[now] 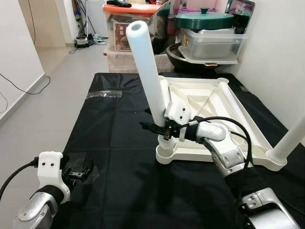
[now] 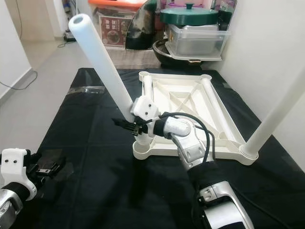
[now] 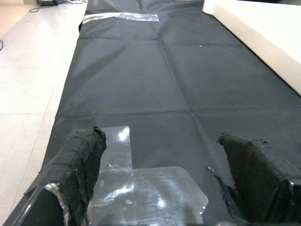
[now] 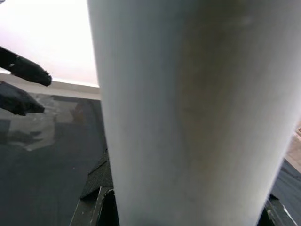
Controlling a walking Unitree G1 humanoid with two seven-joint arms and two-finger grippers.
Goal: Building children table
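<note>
an upturned white table top point(image 1: 209, 102) lies on a black sheet point(image 1: 114, 143) spread over a table, its ribbed underside facing up. at its near left corner, about six o'clock from the middle of the head view, a white table leg point(image 1: 145, 71) is held just above the corner socket point(image 1: 166, 153), leaning away toward eleven o'clock. the right gripper point(image 1: 159, 129) reaches in from four o'clock and has its black fingers closed around the lower part of this leg, just above the socket; its wrist view shows the leg pressed right up against the camera. a second leg point(image 1: 291, 138) stands in the near right corner at three o'clock, tilted out toward one o'clock. two more legs point(image 1: 231, 98) lie flat inside the table top along its sides.

the left gripper point(image 1: 78, 172) sits low at eight o'clock, just above the sheet, its fingers point(image 3: 80, 165) spread wide with nothing between them, over a patch of clear tape point(image 3: 146, 188). a second strip of tape point(image 1: 104, 94) lies on the sheet at ten o'clock. at twelve o'clock, beyond the sheet, storage boxes point(image 1: 209, 45) and a green pot point(image 1: 204, 20) are stacked against the wall.
</note>
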